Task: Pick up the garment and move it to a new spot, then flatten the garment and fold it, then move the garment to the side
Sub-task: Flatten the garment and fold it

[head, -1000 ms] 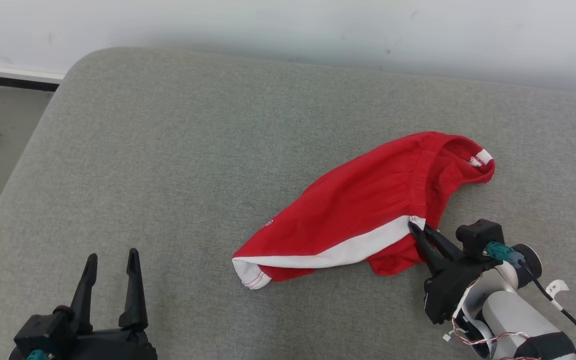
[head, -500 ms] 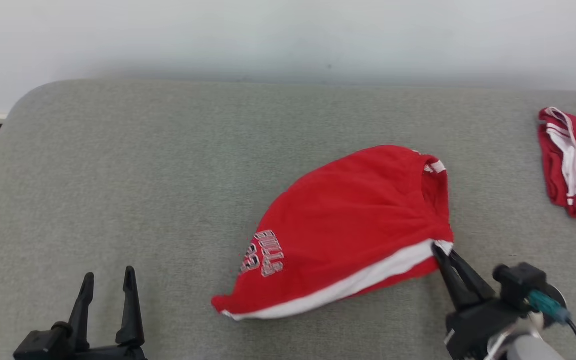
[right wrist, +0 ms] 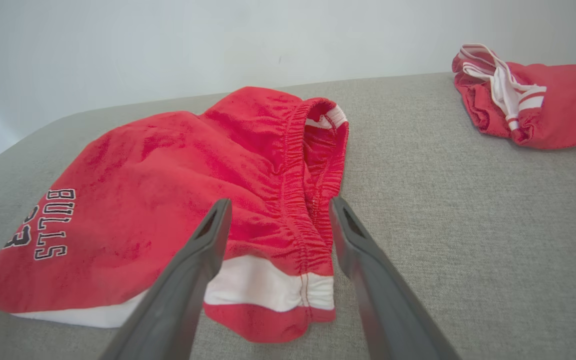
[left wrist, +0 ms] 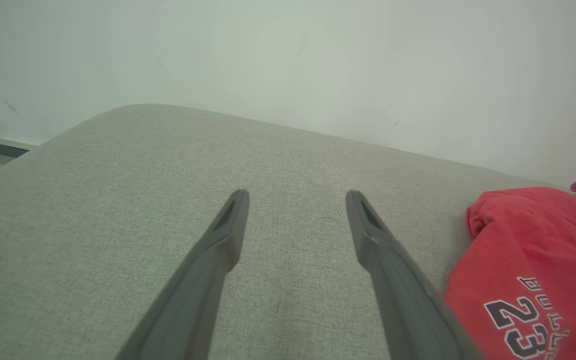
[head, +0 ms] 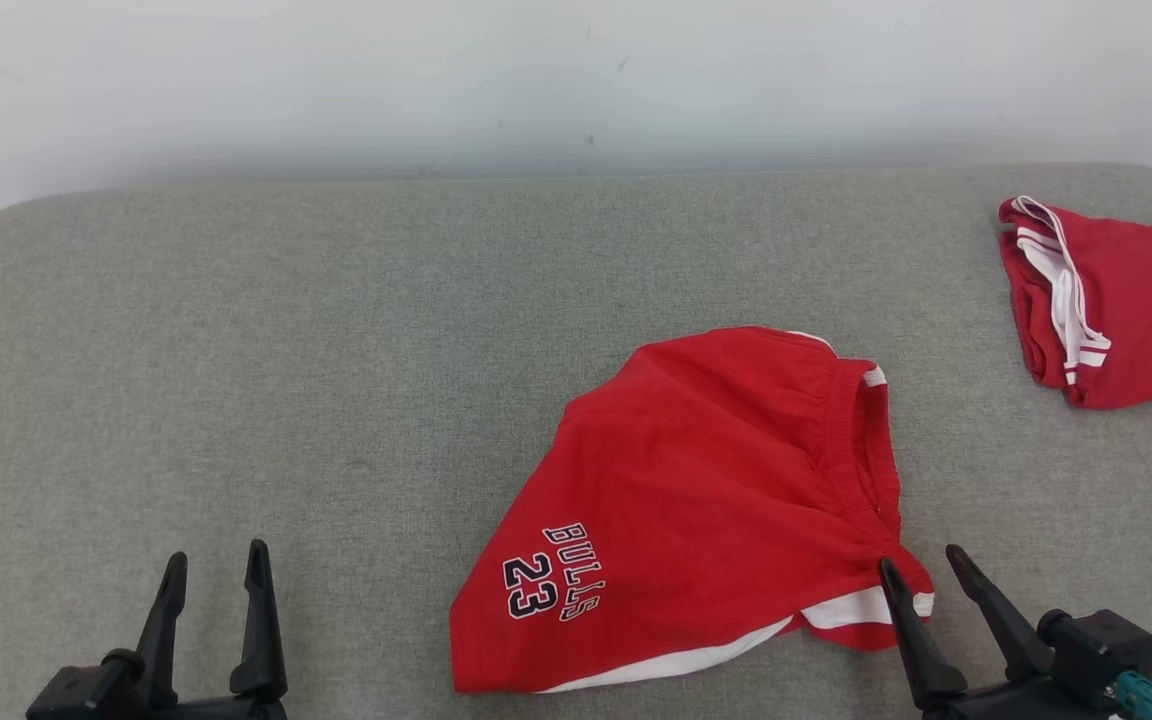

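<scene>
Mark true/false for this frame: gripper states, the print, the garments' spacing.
1. The right gripper is shut on the shorts. False: its fingers stand apart, one on each side of the waistband end, gripping nothing.
2. The left gripper is open over bare grey cushion. True.
3. The print on the shorts reads BULLS 23. True.
4. The second red garment lies against the shorts. False: it lies apart, at the cushion's far right.
</scene>
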Motion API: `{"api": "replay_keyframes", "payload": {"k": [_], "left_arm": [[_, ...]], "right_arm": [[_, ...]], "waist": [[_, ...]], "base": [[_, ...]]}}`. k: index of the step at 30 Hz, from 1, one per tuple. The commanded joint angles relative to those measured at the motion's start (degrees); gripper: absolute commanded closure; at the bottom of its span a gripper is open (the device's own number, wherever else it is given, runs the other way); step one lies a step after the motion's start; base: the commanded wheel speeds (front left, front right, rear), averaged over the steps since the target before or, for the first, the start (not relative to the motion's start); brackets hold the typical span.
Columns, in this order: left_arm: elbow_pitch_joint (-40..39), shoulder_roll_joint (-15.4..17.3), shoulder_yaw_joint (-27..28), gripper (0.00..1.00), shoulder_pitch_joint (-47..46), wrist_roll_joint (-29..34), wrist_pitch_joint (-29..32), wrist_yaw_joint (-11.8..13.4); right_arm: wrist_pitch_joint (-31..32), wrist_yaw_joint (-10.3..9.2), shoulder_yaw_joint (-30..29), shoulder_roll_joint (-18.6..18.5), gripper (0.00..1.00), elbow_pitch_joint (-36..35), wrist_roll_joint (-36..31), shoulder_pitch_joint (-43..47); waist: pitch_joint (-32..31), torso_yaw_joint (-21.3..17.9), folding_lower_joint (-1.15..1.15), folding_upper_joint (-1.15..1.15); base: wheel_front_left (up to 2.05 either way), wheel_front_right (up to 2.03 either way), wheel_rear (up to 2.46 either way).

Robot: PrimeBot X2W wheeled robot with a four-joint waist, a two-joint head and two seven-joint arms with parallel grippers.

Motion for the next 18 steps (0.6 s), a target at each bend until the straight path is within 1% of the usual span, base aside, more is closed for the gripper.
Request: {"api": "replay_keyframes", "payload": {"k": [1,10,18], "left_arm": [[0.0,0.0,0.2,0.0,0.0,0.3,0.0,-0.2],[-2.0,0.0,0.7,0.0,1.5,1.8,0.0,-0.2],[-3.1,0.0,1.2,0.0,2.6,3.9,0.0,-0.5]], "right_arm": [[-0.7,-0.18,-0.5,0.6,0.0,-0.8,-0.8,0.6],[-5.1,-0.17,-5.0,5.3,0.0,-6.1,-6.2,2.7],[-5.6,-0.18,-8.2,9.1,0.0,-8.9,-9.8,5.3]], "waist": [[-0.2,-0.1,0.0,0.0],[-2.0,-0.5,0.0,0.0],[-3.3,-0.9,0.0,0.0]], "base": [[0.0,0.0,0.0],[0.0,0.0,0.0],[0.0,0.0,0.0]]}}
